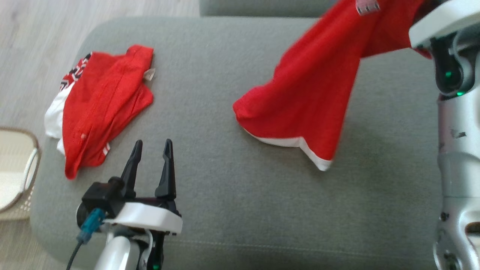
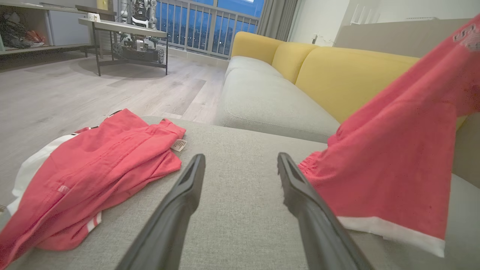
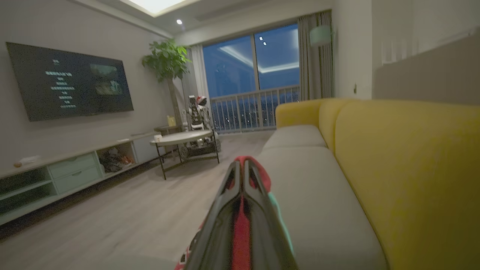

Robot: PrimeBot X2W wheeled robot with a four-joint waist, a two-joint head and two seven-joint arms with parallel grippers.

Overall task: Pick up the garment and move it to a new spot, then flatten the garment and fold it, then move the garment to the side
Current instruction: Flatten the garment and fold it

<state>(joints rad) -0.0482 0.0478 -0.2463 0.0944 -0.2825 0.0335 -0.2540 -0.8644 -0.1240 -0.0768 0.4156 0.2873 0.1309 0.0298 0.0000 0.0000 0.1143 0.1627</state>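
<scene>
Garment (image 1: 311,93) in right claw (image 3: 243,165) bears an unreadable label (image 1: 366,5).

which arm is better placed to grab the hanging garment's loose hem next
Left. The left gripper is open and empty, with the hem hanging to its right; the right gripper is shut on the hanging garment, holding it up.

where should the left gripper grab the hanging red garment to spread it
Probably the white-hemmed lower corner, coming in from the robot's left, low over the cushion. The garment hangs from the right gripper with that corner lowest and free, facing the open left gripper.
</scene>
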